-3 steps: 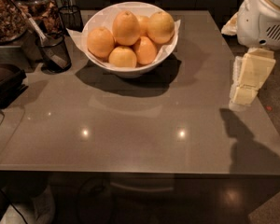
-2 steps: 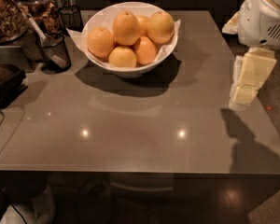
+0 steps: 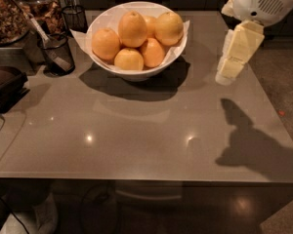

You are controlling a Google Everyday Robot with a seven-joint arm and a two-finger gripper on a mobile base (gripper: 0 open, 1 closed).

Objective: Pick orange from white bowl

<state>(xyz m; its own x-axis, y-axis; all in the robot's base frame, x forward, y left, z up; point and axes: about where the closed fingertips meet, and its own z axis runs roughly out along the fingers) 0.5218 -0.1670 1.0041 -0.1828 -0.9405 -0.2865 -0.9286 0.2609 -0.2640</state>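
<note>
The orange (image 3: pixel 133 28) sat topmost in the white bowl (image 3: pixel 141 73) at the far edge of the surface (image 3: pixel 136 130). The end effector (image 3: pixel 237 52) hung near the right edge, its state impossible to tell. Best approach was probably from above, clearing the rim.

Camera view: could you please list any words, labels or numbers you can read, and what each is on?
None: no readable text shows on the bowl, the orange, the table or the end effector, which hangs above the table's right side, right of the bowl.
</note>
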